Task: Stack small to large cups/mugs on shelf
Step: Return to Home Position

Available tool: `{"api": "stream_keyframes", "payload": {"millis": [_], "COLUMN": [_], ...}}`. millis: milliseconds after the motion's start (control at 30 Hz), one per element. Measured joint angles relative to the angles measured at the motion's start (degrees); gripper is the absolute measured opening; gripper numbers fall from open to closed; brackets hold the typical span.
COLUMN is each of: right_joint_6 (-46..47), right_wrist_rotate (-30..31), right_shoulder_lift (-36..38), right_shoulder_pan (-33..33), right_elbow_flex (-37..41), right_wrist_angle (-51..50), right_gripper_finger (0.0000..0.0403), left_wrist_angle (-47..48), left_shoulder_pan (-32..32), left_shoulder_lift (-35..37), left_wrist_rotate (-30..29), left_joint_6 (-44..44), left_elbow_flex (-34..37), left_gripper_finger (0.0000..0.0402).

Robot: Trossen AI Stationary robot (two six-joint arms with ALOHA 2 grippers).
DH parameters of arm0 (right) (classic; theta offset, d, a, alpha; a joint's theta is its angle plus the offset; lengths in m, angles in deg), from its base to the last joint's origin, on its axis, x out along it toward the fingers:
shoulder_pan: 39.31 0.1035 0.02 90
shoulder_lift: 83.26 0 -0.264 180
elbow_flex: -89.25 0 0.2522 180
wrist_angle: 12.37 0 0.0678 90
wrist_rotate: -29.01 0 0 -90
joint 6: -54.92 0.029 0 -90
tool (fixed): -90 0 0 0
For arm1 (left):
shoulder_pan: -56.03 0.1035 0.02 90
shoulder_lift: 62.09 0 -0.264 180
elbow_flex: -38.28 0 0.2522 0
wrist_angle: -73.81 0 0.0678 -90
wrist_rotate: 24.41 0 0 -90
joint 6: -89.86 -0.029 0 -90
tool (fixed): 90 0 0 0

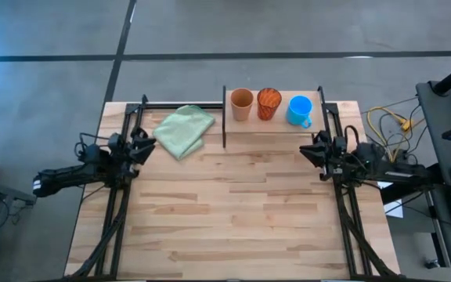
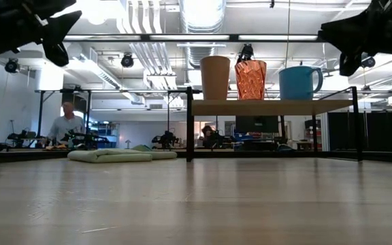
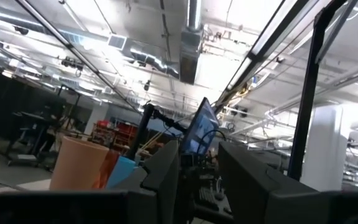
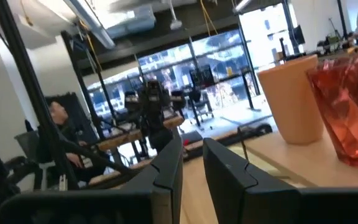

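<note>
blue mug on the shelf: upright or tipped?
Upright. The blue mug stands base-down on the shelf in the low view; the high view looks into its open mouth.

Green cloth (image 1: 185,130) and shelf (image 1: 276,127) on table (image 1: 233,211); orange cup (image 1: 241,103), red cup (image 1: 268,103), blue mug (image 1: 299,110) on shelf.

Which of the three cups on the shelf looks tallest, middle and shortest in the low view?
Tallest: plain light-orange cup.
Middle: faceted orange-red cup, only slightly shorter.
Shortest: blue mug, though it looks the widest.
</note>
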Motion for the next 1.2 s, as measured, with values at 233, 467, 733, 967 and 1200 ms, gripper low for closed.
{"api": "stream_keyframes", "payload": {"millis": [233,467,733,967,1200], "right_joint_6": [2.23,1.47,1.74,3.05,3.49], "right_wrist_rotate": [2.23,3.06,3.04,3.0,2.97], "right_shoulder_lift": [-0.26,-0.4,-0.49,-0.46,-0.46], "right_shoulder_pan": [-0.14,-0.13,-0.13,-0.13,-0.11], "right_elbow_flex": [4.13,4.08,4.04,4.04,4.04], "right_wrist_angle": [5.27,4.85,0.53,-0.26,-2.35], "right_gripper_finger": [0.0059,0.0059,0.0059,0.0059,0.0059], "left_wrist_angle": [1.13,9.03,14.69,21.55,27.98], "left_shoulder_pan": [0.0,0.0,0.0,0.0,0.0], "left_shoulder_lift": [-0.42,-0.43,-0.28,-0.18,0.0], "left_wrist_rotate": [0.02,-2.19,-3.99,-4.52,-4.35], "left_joint_6": [-0.44,0.05,-0.21,1.7,4.21], "left_elbow_flex": [0.02,0.07,0.11,0.13,0.17], "left_gripper_finger": [0.0102,0.0102,0.0102,0.0102,0.0102]}}
